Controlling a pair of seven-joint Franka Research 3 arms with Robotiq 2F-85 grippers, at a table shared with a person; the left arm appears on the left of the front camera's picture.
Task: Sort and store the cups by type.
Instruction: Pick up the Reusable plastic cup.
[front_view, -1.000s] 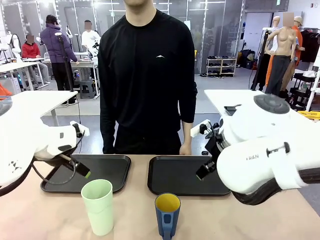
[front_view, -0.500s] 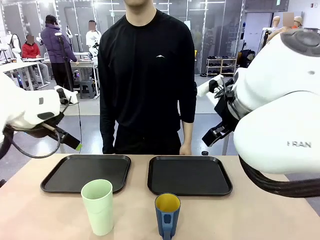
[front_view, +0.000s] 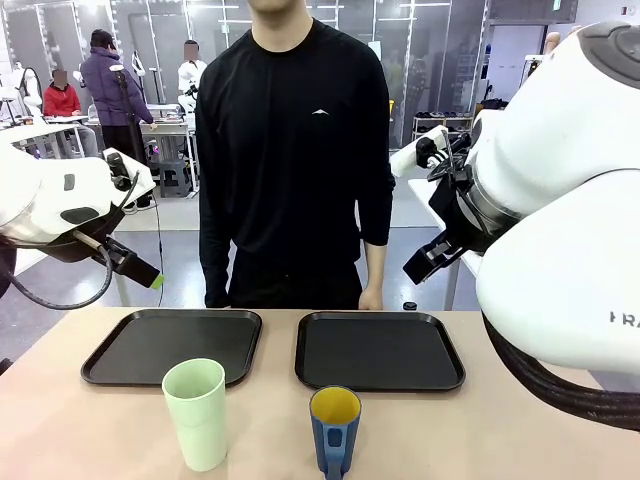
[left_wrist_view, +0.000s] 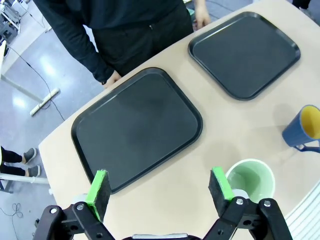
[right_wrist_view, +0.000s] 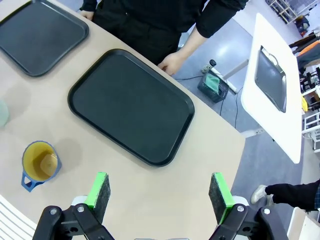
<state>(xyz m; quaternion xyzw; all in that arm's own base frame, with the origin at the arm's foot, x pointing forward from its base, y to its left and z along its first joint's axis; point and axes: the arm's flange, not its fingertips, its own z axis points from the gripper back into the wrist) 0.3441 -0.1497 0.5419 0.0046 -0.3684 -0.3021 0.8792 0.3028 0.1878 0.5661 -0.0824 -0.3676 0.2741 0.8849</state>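
Black plastic makes up the two shallow trays, which lie side by side on the far half of the pale table (front_view: 520, 430). The left tray (front_view: 150, 345) and the right tray (front_view: 380, 352) each show only a bare dark floor inside a raised rim. On the robot's side of them both cups stand upright on the tabletop, apart from the trays and from each other. The tumbler (front_view: 197, 412) is tall, pale mint green and handleless, and widens slightly toward its mouth. It stands near the left tray's near right corner, and the left wrist view looks down through its open mouth to a pale green floor. The mug (front_view: 334, 430) is shorter, dark blue outside and yellow inside. It stands in front of the right tray with its handle turned toward the robot. The left gripper (left_wrist_view: 159, 187) hangs above the table's left side, its green pads spread wide with only tabletop and tray edge between them. The right gripper (right_wrist_view: 160, 192) hangs high over the table's right side, likewise released, with nothing between its fingers. A person (front_view: 295, 150) in a black top stands at the far edge, one hand (front_view: 372, 298) resting just behind the right tray.
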